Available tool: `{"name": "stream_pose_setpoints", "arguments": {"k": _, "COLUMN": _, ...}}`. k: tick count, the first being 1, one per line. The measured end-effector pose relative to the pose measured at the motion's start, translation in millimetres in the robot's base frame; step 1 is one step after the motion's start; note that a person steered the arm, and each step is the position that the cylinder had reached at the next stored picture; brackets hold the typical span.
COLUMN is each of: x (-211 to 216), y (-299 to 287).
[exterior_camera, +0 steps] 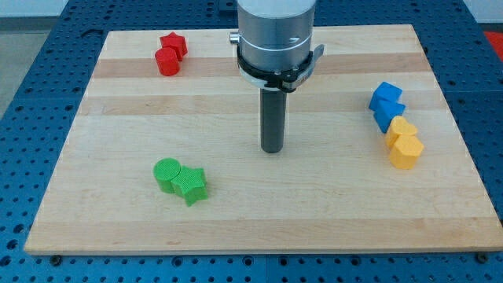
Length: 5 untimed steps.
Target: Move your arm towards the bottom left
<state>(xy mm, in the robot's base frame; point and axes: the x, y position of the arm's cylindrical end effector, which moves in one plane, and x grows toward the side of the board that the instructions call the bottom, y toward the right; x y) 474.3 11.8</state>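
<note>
My tip (272, 149) rests on the wooden board (259, 220) a little right of its middle, touching no block. A green cylinder (166, 174) and a green star (191, 185) sit touching each other to the lower left of the tip. A red star (174, 44) and a red cylinder (167, 61) sit together at the top left. Two blue blocks (386, 97) (388, 115) and two yellow blocks (402, 130) (406, 150) form a column at the right.
The board lies on a blue perforated table (31, 94). The arm's grey body (277, 35) hangs over the board's top middle.
</note>
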Motion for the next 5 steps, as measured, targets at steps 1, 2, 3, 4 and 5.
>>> {"name": "stream_pose_setpoints", "arguments": {"k": 1, "x": 0, "y": -5}}
{"name": "stream_pose_setpoints", "arguments": {"k": 2, "x": -1, "y": -15}}
{"name": "stream_pose_setpoints", "arguments": {"k": 3, "x": -21, "y": -87}}
{"name": "stream_pose_setpoints", "arguments": {"k": 4, "x": -32, "y": -141}}
{"name": "stream_pose_setpoints", "arguments": {"k": 5, "x": -32, "y": -171}}
